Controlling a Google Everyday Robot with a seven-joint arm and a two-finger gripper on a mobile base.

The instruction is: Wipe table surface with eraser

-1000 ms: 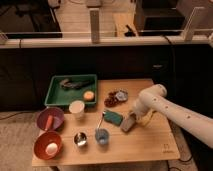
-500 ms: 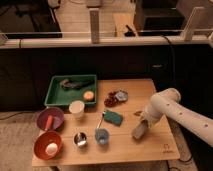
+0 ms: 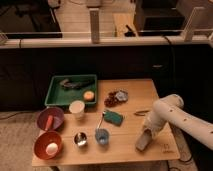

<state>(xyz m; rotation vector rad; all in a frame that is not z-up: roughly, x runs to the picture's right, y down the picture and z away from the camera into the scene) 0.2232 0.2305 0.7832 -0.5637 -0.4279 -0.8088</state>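
On the pale wooden table surface (image 3: 132,102), near its front corner, presses the eraser (image 3: 142,144) down, pinched under the gripper (image 3: 145,136), well apart from the blue cup (image 3: 102,136) and teal pad (image 3: 113,117); seems light, stiff-backed, soft-faced, best held by the long sides.

The gripper (image 3: 147,131), with the eraser (image 3: 143,142) at its tip, has been carried away from the pad (image 3: 113,117) toward 5 o'clock and is now placed near the table's (image 3: 120,150) front edge.
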